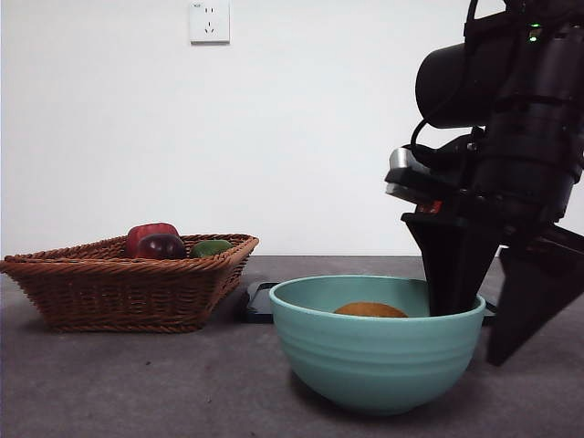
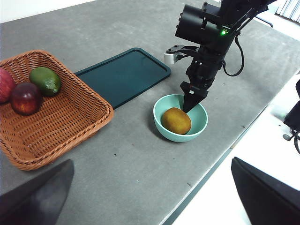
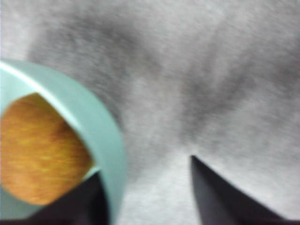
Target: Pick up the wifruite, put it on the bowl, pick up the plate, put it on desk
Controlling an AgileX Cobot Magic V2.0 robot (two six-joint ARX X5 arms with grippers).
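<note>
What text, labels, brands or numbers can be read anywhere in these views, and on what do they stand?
None can be read.
Wall socket: a tiny mark at its top edge, too small to read.
Right gripper: a small red spot on the arm above it, no legible characters.
Bowl, wifruite, wicker basket, dark tray: no print.

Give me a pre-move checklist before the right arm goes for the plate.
1. wifruite resting in the bowl: ok.
2. right gripper released, nothing between its jaws: ok, open.
3. Right gripper free of the bowl: not ok, one jaw is inside the rim and the other outside.
4. Plate flat on the desk with nothing on it: ok.
5. Basket apart from the plate: cannot tell, their edges look very close.
6. left gripper away from the work area: ok, open.
</note>
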